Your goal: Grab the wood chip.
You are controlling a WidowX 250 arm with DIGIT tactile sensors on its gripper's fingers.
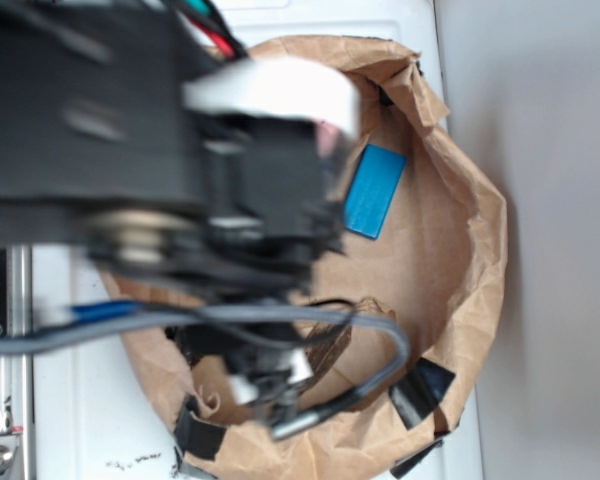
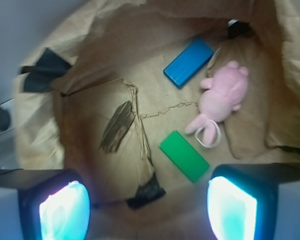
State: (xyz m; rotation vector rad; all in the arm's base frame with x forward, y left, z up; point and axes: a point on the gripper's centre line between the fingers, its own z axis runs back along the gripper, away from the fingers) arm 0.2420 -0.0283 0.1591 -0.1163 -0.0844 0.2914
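Wrist view looks down into a brown paper bag rolled open like a bowl, and the claw hangs above its floor with both pads spread wide and nothing between them. Going left to right from there: the left pad glows at the bottom edge; ahead of it and a little inward lies the wood chip, dark, streaky and jagged, resting on the paper beside a crease and apart from both pads. Ahead of the gap, nearer the right pad, sits a green block; farther ahead is a blue block, and to the right of both a pink plush toy.

Exterior view is mostly blurred arm and cables over the bag on a white counter; only the blue block shows clearly there.

By my reading, nothing of the grab is done yet: the chip is untouched. Left to do is shifting left and forward over it, lining up, descending, and closing
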